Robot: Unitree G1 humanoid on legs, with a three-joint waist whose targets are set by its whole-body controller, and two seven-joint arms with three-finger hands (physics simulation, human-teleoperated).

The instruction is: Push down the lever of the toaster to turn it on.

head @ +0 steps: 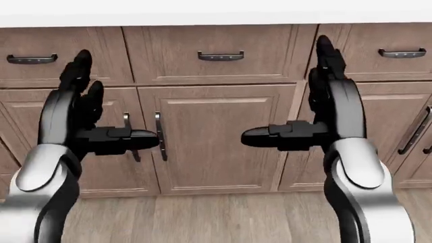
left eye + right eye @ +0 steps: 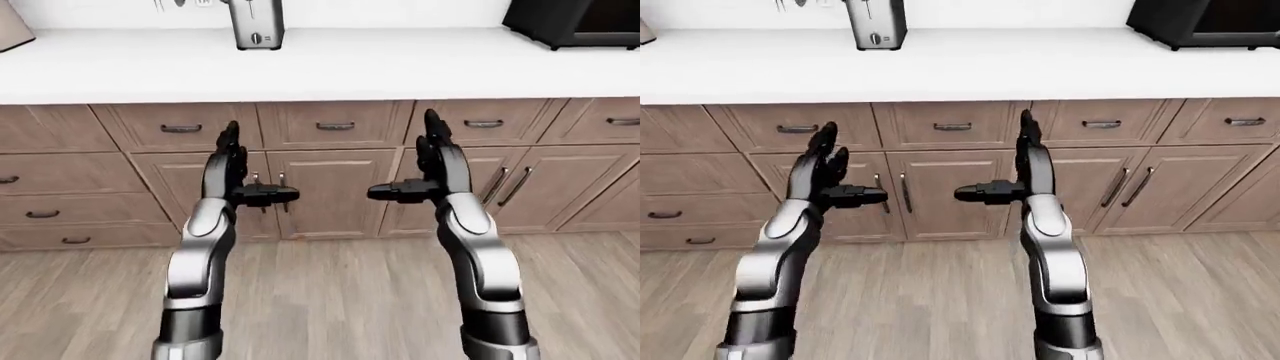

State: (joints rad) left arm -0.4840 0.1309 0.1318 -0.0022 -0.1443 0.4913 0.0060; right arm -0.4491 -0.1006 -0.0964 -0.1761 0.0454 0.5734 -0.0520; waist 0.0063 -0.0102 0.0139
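A silver toaster (image 2: 257, 26) stands on the white counter (image 2: 330, 71) near the wall, at the top of the left-eye view, left of centre; its narrow end with a small knob faces me and its top is cut off by the frame. It also shows in the right-eye view (image 2: 876, 24). My left hand (image 2: 243, 166) and right hand (image 2: 418, 163) are both open and empty, held up in front of the cabinet doors, well below and short of the toaster. The hands are about level with each other, thumbs pointing inward.
A black microwave (image 2: 575, 22) sits on the counter at the top right. Wooden drawers (image 2: 335, 124) and cabinet doors (image 2: 330, 191) with dark handles run under the counter. Wood plank floor (image 2: 330, 300) lies between me and the cabinets.
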